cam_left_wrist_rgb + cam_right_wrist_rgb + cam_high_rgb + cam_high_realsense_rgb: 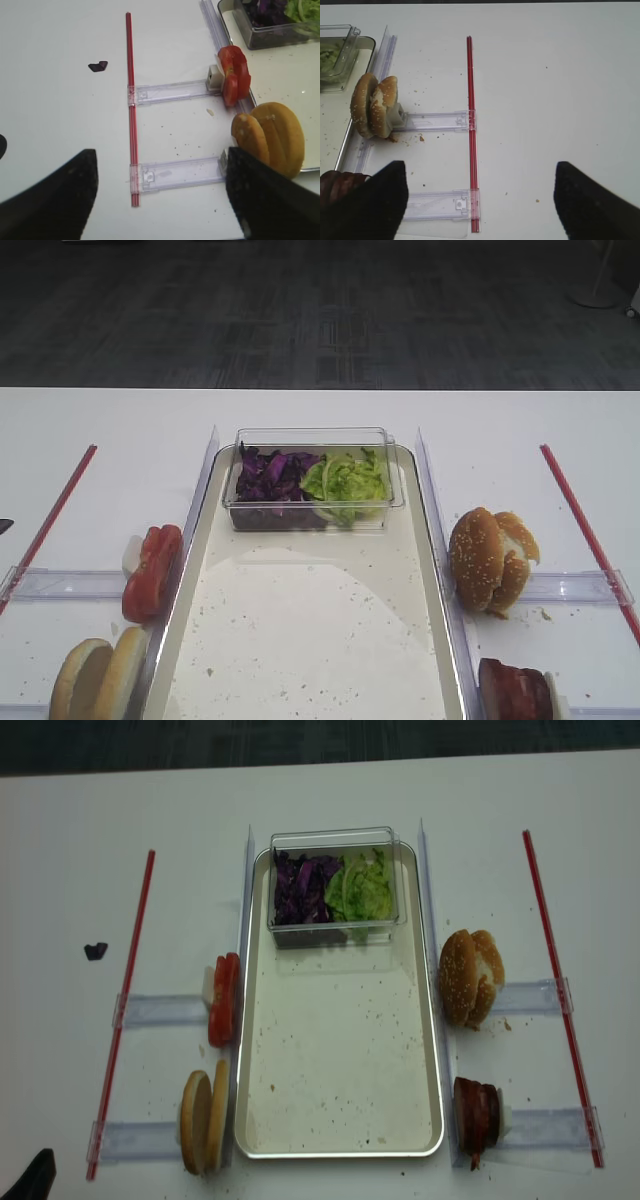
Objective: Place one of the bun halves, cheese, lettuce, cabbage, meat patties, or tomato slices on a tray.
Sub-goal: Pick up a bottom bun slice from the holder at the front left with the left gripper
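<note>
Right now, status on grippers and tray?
Both grippers open, left and right, holding nothing. Tray floor bare except clear box. Plain bun halves untouched beside it.

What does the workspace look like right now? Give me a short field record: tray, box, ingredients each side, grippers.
tray: floor bare except crumbs and the clear box
clear box: at the tray's far end, cabbage left, lettuce right
left of tray: tomato slices on edge; plain bun halves nearer the camera
right of tray: sesame bun halves; meat patties nearer the camera
left gripper: open, holding nothing, above the table beside the plain buns
right gripper: open, holding nothing
</note>
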Tool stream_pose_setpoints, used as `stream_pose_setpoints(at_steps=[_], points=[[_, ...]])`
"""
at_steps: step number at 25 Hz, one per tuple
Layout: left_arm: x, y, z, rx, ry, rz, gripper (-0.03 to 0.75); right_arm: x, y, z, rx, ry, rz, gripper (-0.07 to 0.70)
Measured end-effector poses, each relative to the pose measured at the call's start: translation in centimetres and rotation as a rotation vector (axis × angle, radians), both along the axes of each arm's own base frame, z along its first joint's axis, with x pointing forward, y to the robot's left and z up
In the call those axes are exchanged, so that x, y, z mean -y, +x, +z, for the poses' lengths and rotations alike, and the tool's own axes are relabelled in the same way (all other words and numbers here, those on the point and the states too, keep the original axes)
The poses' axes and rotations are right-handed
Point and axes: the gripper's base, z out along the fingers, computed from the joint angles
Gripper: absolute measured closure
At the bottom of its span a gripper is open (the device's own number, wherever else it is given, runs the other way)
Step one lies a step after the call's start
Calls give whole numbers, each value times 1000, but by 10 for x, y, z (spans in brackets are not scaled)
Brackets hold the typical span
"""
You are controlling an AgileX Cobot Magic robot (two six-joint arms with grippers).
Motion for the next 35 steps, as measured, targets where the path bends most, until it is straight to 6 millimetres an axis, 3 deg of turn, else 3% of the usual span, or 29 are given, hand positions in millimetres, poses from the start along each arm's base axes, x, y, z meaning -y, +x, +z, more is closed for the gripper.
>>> stream_pose_setpoints(at_steps=[15, 26, 35], points=[[0, 52, -4, -343, 7, 2, 224, 0, 0, 0, 0, 0, 0, 17], [0, 104, -30, -725, 6, 7, 224, 0, 0, 0, 0, -2, 1, 17], [-1, 137, -40, -821, 15, 17, 224, 0, 0, 0, 0, -3, 2, 17]])
